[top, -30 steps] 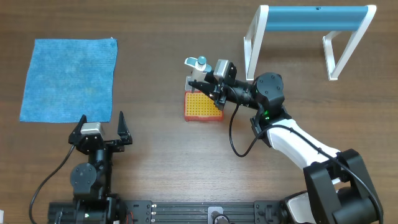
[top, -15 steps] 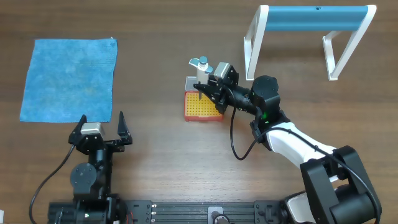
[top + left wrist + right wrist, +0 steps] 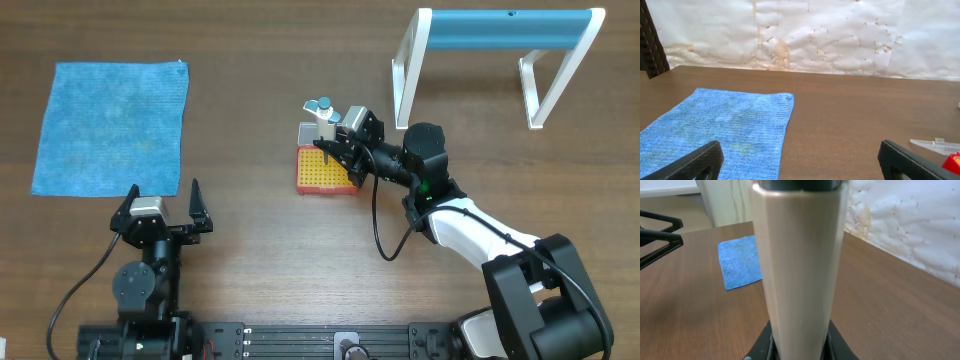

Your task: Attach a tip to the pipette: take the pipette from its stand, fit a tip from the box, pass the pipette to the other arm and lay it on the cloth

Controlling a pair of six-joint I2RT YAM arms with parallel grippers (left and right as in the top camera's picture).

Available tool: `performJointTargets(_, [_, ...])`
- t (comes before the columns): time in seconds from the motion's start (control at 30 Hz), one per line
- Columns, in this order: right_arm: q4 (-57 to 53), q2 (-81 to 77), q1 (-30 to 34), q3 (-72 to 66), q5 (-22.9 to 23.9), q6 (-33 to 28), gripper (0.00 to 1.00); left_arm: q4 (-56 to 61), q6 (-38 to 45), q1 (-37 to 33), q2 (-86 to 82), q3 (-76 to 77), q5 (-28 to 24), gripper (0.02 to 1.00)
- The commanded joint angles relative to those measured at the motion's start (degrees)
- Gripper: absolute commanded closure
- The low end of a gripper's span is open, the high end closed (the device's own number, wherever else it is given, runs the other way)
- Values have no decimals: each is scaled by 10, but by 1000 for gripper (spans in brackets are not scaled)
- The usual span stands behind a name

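A white pipette [image 3: 323,113] with a blue top stands nearly upright, its lower end over the orange tip box [image 3: 325,174]. My right gripper [image 3: 337,142] is shut on its body. In the right wrist view the pipette's pale barrel [image 3: 802,265] rises straight up from between the gripper's [image 3: 800,347] jaws. The blue cloth [image 3: 112,128] lies flat at the far left. My left gripper [image 3: 163,205] stands open near its base, just below the cloth's right corner, holding nothing. The left wrist view has the cloth [image 3: 715,130] between the two dark fingertips [image 3: 692,164].
The white and blue pipette stand [image 3: 500,45] occupies the back right. A clear lid [image 3: 936,145] lies beside the tip box's red corner [image 3: 952,162]. Bare wooden table [image 3: 260,260] stretches between the arms.
The right gripper has shifted slightly right and toward the front over the tip box, and the pipette has gone from tilted to more upright. The left arm has not moved.
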State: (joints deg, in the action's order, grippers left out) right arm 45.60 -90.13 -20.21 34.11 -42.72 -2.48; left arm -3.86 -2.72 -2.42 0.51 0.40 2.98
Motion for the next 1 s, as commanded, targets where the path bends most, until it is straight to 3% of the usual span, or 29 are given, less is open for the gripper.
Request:
performJointTargets(0.03, [35, -21, 2, -2, 3, -8, 923, -3, -3, 2, -3, -1, 9, 20])
performJointTargets(1.0, [14, -35, 0, -2, -4, 7, 925, -3, -3, 2, -3, -1, 9, 20])
